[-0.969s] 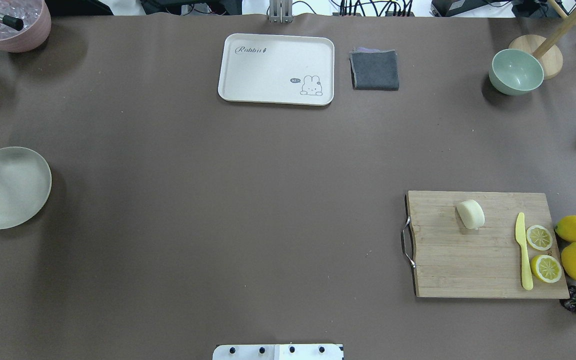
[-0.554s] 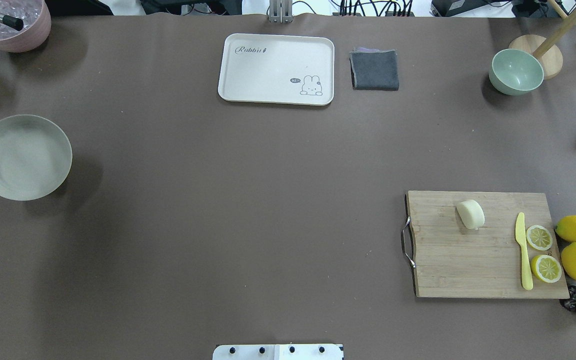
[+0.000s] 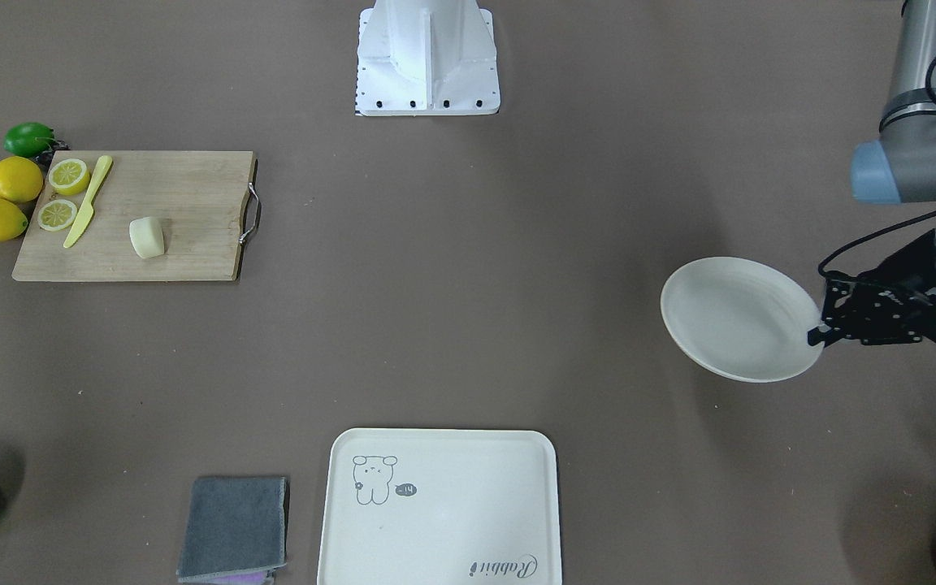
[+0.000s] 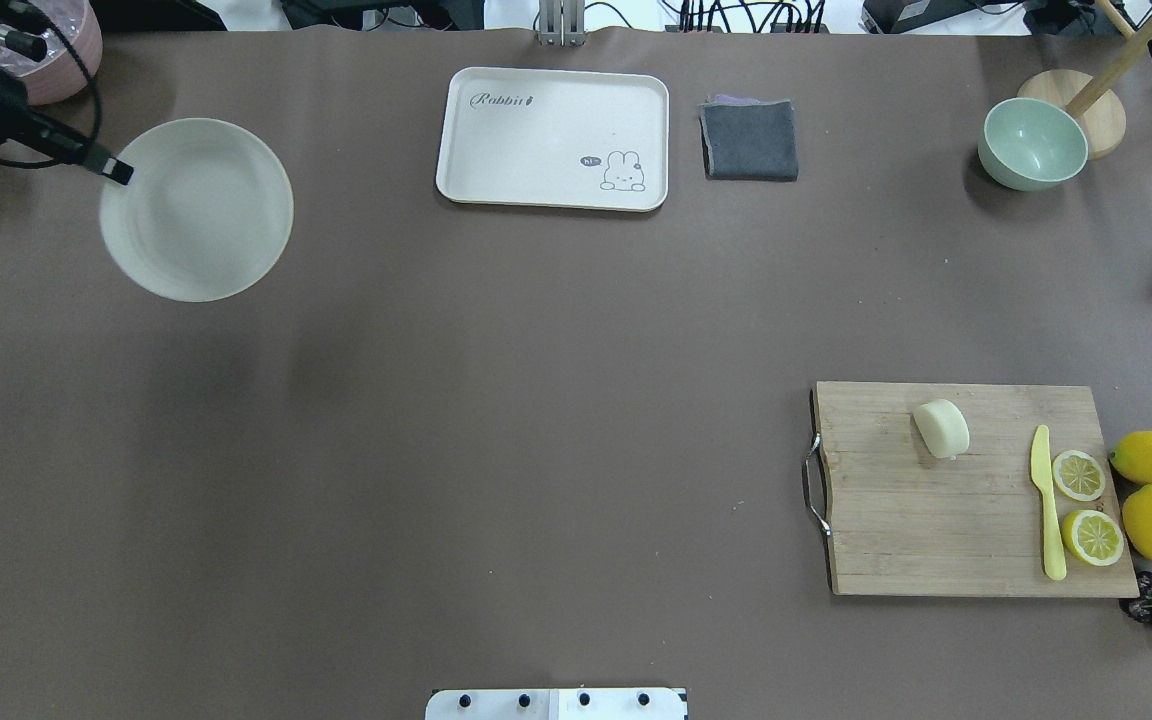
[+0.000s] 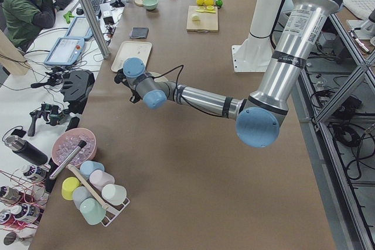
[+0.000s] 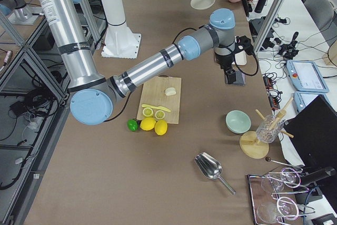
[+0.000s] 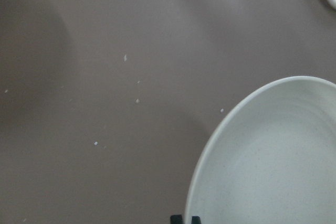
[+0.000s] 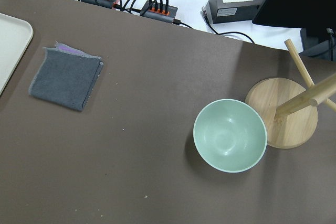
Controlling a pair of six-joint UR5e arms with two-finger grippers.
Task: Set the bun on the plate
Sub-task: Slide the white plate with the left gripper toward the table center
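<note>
A brown table (image 4: 536,400) is seen from above. At its far edge a rectangular cream tray (image 4: 536,140) is laid flat, marked with lettering and a small cartoon rabbit. At the right a wooden cutting board (image 4: 896,520) is set, and on it the bun (image 4: 941,428) is found near the far edge, a yellow knife (image 4: 1044,500) and two lemon halves (image 4: 1078,475) being placed at the board's right end. The round off-white plate (image 4: 196,210) is held at the far left, raised above the table so that its shadow is cast apart from it, well apart from the bun; its plain inner face is turned upward. A pale green bowl (image 4: 1033,145) is stood at the far right, its inside smooth. A pink bowl (image 4: 76,70) in the far left corner is filled with clear pieces. The plate's rim is pinched by the left gripper (image 4: 119,171), its arm reached in low from the left edge. The right gripper (image 6: 230,76) is hung pointing down over the far side of the table; whether it is open cannot be told.
</note>
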